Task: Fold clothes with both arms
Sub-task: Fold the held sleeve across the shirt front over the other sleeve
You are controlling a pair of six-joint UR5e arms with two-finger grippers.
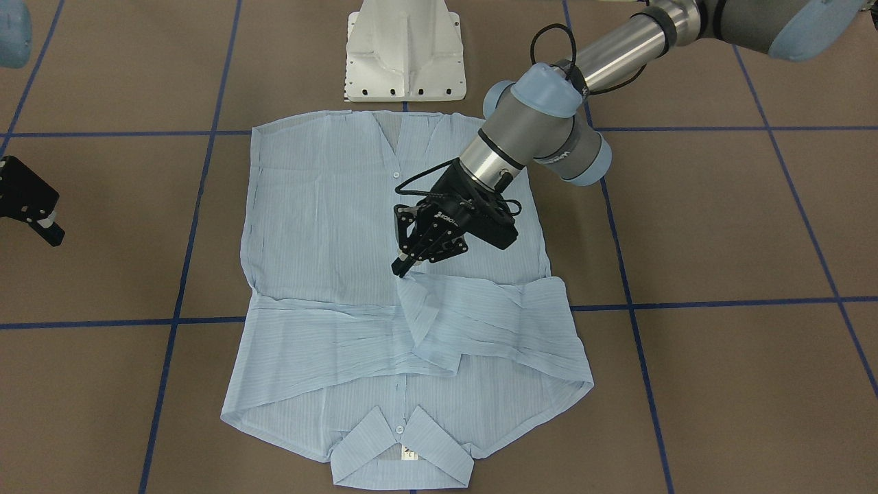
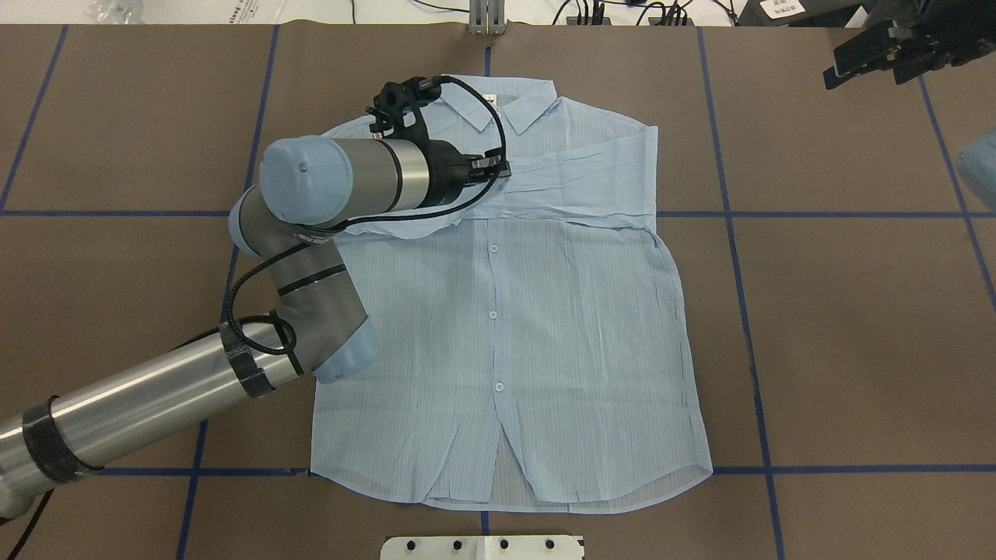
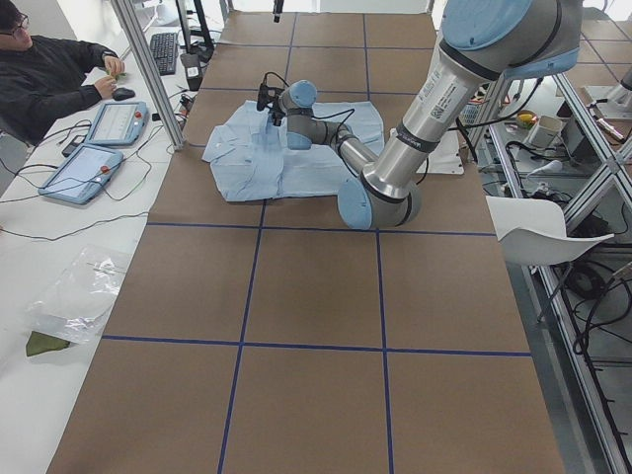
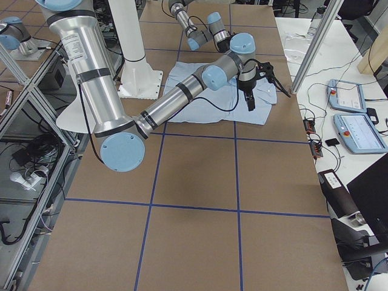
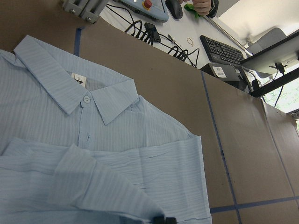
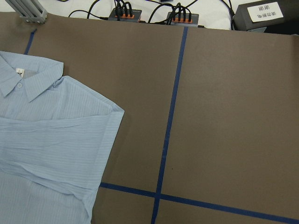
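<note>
Shirt (image 1: 322, 206) lies flat on the table (image 1: 720, 219), buttons up, collar away from my base. My left gripper (image 1: 401, 266) has its fingers together, pinching the sleeve (image 1: 480, 302) end at mid-chest. Best to lay it smooth, let go low, then lift straight. My right gripper (image 1: 41, 219) is well off the cloth, wide open.

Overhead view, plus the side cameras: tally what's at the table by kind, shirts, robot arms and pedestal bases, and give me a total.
Light-blue striped button-up shirt: 1
Grey-and-silver jointed robot arms: 2 (left arm, right arm)
White pedestal base: 1
Total: 4
</note>
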